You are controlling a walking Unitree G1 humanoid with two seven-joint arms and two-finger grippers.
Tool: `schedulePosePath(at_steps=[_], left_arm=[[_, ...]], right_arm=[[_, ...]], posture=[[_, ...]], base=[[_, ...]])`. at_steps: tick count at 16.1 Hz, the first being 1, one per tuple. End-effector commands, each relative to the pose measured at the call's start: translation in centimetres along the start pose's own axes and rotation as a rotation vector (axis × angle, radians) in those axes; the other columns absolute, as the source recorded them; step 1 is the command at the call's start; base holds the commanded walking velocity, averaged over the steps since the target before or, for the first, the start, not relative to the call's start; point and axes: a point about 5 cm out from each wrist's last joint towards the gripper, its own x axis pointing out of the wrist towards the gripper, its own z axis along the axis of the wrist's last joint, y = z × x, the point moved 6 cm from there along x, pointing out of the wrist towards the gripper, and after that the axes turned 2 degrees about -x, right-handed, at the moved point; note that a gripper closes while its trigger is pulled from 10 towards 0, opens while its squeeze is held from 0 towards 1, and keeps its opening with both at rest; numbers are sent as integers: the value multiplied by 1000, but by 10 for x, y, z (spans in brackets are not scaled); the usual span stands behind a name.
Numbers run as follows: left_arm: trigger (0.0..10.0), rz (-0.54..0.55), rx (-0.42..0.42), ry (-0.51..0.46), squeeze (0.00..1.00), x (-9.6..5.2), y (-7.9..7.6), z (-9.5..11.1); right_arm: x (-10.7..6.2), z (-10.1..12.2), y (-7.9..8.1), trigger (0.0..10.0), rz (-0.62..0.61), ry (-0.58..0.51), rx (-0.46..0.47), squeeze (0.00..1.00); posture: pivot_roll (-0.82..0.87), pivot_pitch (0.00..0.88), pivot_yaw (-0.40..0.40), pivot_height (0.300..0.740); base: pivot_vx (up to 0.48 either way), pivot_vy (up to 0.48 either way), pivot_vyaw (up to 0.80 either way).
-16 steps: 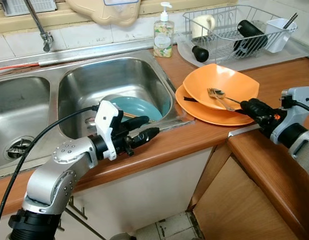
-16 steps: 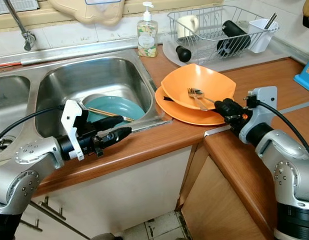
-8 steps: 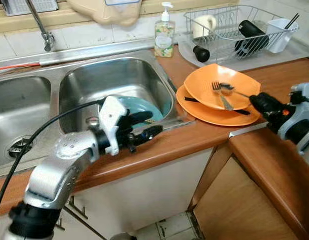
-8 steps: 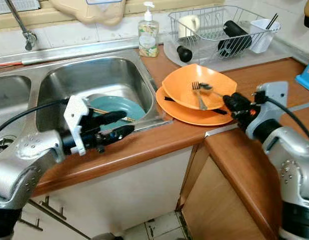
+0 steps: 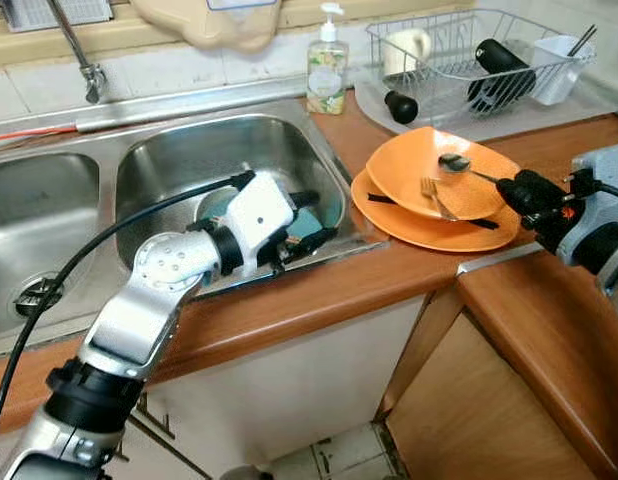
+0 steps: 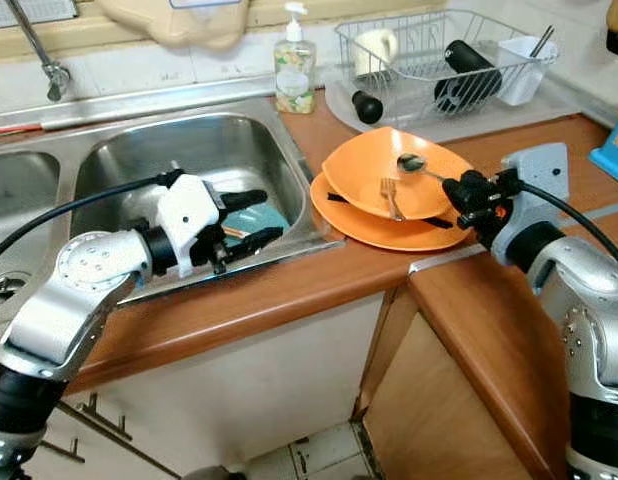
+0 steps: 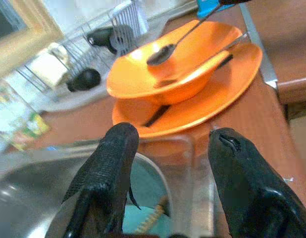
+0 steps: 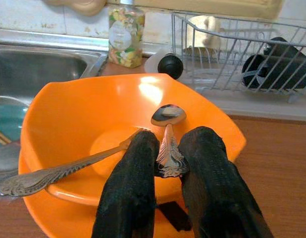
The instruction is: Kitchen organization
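Spoon [image 8: 168, 130] lifted by right end effector [image 8: 165, 163], fork [image 5: 433, 196] left in bowl [image 5: 489, 185]

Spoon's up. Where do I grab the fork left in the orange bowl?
Take the fork by its handle end, which sticks out over the orange bowl's rim on the counter's front-edge side. Come from above the rim; the tines lie flat in the bowl's bottom, harder to pinch. The right gripper holds the spoon.

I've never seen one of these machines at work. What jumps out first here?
The bright orange bowl stacked on an orange plate, on the wooden counter right of the sink, catches the eye. The right pincer holds a spoon up over that bowl, where a fork lies. The left pincer hovers open over the sink.
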Motion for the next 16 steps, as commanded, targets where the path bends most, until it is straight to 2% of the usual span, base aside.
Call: schedulePosePath(at_steps=[1, 2, 3, 5, 7, 8, 10, 13, 14, 15, 16], left_arm=[[10000, 16, 74, -17, 0, 4, 5, 6], [10000, 18, 95, -22, 0, 5, 6, 8], [10000, 27, 181, -24, 0, 8, 10, 11], [10000, 24, 270, -25, 0, 12, 13, 13], [10000, 35, 351, -34, 0, 19, 18, 17], [10000, 37, 369, -40, 0, 21, 19, 18], [10000, 58, 433, -76, 0, 29, 22, 26], [10000, 99, 492, -71, 0, 34, 30, 27], [1647, 111, 495, -70, 0, 36, 33, 27], [0, 118, 499, -72, 0, 37, 35, 26], [0, 114, 515, -56, 0, 38, 36, 23]], right_arm=[[0, 22, 3, 0, 6, -67, -38, 0], [0, 26, 4, 0, 11, -85, -18, 0], [0, 40, 8, 0, 39, -134, 17, 0], [0, 48, 18, 0, 85, -154, 11, 0], [2, 52, 43, 0, 185, -152, -27, 0], [3, 53, 49, 0, 208, -153, -30, 0], [4, 58, 80, 0, 323, -165, -26, 0], [6, 58, 102, 0, 399, -157, -30, 0], [7, 55, 110, 0, 426, -145, -31, 0], [7, 53, 116, 0, 442, -137, -31, 0], [7, 53, 121, 0, 457, -136, -25, 0]], posture=[[-115, 0, 53, 740], [-115, 0, 51, 740], [-110, 0, 49, 740], [-110, 0, 49, 740], [-107, 0, 50, 740], [-107, 0, 50, 740], [-103, 0, 49, 740], [-102, 0, 52, 740], [-102, 0, 52, 740], [-103, 0, 53, 740], [-103, 0, 53, 740]], base=[[0, 0, 0], [0, 0, 0], [0, 0, 0], [0, 0, 0], [0, 0, 0], [0, 0, 0], [0, 0, 0], [0, 0, 0], [0, 0, 0], [0, 0, 0], [0, 0, 0]])
